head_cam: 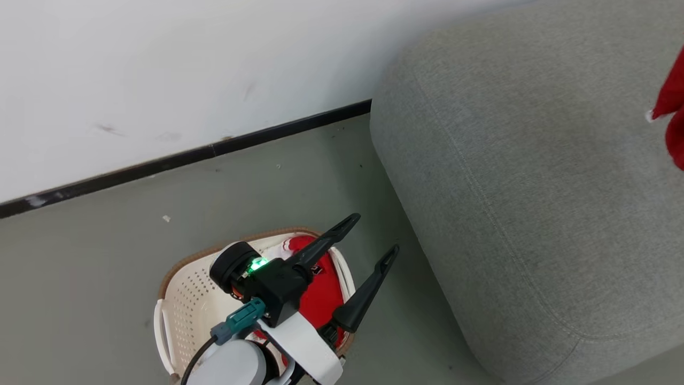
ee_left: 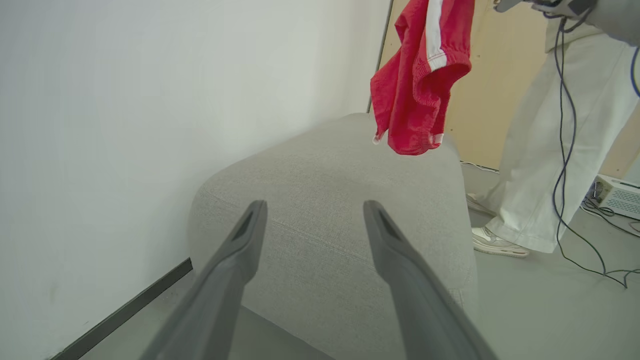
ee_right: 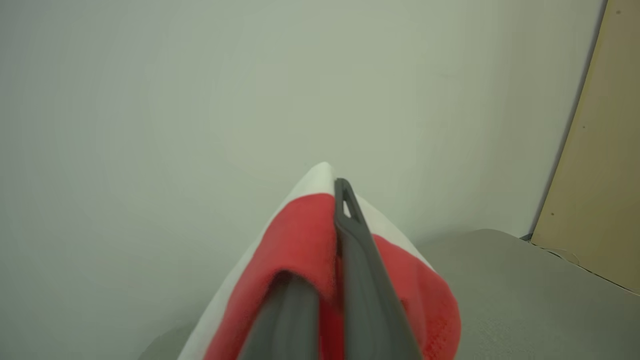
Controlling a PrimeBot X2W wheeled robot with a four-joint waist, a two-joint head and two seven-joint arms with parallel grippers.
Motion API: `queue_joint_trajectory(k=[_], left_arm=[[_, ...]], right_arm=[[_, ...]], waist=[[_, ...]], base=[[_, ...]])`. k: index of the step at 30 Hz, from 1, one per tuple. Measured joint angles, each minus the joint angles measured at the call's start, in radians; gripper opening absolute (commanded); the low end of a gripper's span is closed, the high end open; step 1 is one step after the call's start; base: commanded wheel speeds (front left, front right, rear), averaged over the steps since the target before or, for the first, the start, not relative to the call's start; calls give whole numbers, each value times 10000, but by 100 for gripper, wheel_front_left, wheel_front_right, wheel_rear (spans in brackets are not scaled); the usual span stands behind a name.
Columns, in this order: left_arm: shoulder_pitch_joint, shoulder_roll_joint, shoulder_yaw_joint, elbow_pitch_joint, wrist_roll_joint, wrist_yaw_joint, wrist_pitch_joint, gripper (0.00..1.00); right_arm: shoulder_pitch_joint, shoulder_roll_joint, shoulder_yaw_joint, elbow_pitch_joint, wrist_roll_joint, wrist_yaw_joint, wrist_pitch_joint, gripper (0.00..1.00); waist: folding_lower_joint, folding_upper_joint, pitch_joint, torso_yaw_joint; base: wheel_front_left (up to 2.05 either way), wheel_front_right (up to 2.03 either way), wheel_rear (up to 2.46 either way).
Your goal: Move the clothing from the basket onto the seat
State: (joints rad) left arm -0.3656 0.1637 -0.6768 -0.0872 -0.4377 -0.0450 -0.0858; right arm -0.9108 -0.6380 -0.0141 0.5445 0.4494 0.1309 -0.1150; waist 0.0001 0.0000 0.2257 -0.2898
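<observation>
Task looking about half under way: right gripper [ee_right: 322,237] is pinching one red garment [ee_left: 420,90], which is hanging over the far end of the sofa [head_cam: 534,187], not yet laid down. Second red garment [head_cam: 320,302] is lying in the basket [head_cam: 184,307], against its sofa-side edge. Left gripper [head_cam: 375,233] is hovering spread and empty over that edge. Remaining: both garments need setting down

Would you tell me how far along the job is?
Done: nothing visible on the sofa yet. In hand: the right hand is shut on one red garment, hanging above the sofa. Left: a second red garment in the basket, below the open left hand.
</observation>
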Motion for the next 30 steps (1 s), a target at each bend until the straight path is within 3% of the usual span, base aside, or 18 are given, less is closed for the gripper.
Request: queue_joint_trajectory(k=[7,17,28,30], left_arm=[[-326,6,-163,-96,13,-21,182,100],[-686,44,-293,-188,86,-121,407,100],[-1019,105,-192,-215,115,-198,407,100],[-1021,159,-176,-203,115,-205,407,100]], right_arm=[[46,36,-209,734,-295,0,-639,0],[1686,1695,-90,1971,-249,2,-1160,0],[2707,2504,-418,2623,-48,2,-1360,0],[2760,2652,-408,2608,61,0,-1360,20]], waist=[[0,0,488,262],[0,0,1104,572],[0,0,1638,778],[0,0,1715,793]], base=[[0,0,0],[0,0,0],[0,0,0],[0,0,0]])
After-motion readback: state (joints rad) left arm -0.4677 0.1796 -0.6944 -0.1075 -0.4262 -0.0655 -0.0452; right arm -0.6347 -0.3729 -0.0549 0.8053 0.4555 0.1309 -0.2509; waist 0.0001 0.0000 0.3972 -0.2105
